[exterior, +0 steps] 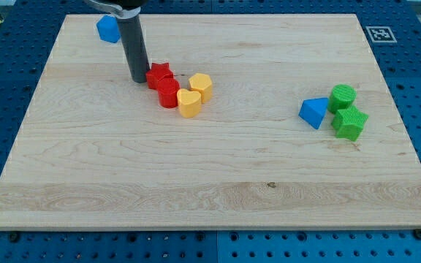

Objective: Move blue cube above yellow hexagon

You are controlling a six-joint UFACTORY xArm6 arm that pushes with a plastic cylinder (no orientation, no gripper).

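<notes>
Tip-wise, my tip (pixel 138 79) is a bare rod gripping nothing, touching the red star (pixel 159 74). Blue cube (pixel 108 28) lies up-left, untouched; yellow hexagon (pixel 201 86) sits right. The whole push remains.

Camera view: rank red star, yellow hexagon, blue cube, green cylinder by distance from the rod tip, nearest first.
Measured from my tip:
1. Red star, right beside the tip on the view's right.
2. Blue cube, toward the view's top left corner.
3. Yellow hexagon, further to the view's right, past the red blocks; close to the cube's distance.
4. Green cylinder, far on the view's right.
</notes>
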